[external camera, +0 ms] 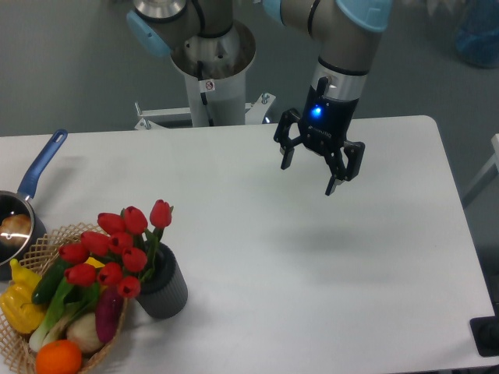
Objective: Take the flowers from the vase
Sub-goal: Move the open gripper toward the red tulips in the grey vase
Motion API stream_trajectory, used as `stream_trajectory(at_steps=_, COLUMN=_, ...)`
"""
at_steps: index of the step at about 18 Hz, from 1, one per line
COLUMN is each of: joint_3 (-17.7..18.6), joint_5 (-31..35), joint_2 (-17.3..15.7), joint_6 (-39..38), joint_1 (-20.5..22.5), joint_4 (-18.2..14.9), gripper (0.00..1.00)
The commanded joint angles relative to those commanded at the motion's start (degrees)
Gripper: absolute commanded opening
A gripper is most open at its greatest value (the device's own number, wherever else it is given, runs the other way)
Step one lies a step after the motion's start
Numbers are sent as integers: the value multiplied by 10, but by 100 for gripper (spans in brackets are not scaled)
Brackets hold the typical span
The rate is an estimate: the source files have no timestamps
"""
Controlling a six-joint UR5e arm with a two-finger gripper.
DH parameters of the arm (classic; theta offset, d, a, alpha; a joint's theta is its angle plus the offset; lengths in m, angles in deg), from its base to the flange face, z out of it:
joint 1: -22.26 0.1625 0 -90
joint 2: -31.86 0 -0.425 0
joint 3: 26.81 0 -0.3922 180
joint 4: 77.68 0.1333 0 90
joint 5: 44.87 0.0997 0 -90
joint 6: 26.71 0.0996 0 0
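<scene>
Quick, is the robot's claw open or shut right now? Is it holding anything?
The claw is open and holding nothing; it hangs over the bare table, far from the flowers in the vase.

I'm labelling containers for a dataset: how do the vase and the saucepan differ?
The vase is a dark grey ribbed cylinder with no handle; the saucepan is metal with a long blue handle. The vase holds the flowers; the saucepan holds something pale. The vase shows whole; the saucepan is cut off by the image edge. Both stand on the table.
</scene>
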Motion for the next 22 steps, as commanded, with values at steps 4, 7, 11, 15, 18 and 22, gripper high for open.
stream_trajectory(at_steps=4, joint_3=7, joint_5=-3, joint_2=-2, joint_6=0, joint_1=0, joint_4=-3, gripper=100)
stream_trajectory(at_steps=7, joint_3=19, joint_5=-1, joint_2=-3, joint_6=5, joint_1=-5, joint_4=-3, gripper=100)
stream_trajectory(at_steps=11, joint_3=26, joint_5=-5, joint_2=-2, joint_6=-2, joint_1=-27, joint_4=-6, gripper=100)
stream_trajectory(at_steps=15, joint_3=34, joint_5=-42, joint_2=3, joint_6=-6, joint_1=-51, joint_4=-18, gripper=100)
stream_trajectory(at_steps=18, joint_3=48, joint_5=-117, joint_2=10, joint_6=-6, joint_1=-53, joint_4=-17, gripper=100)
stream_trajectory(at_steps=22, joint_3=52, joint_5=-121, joint_2=26, joint_6=-5, joint_1=-84, joint_4=-15, gripper=100)
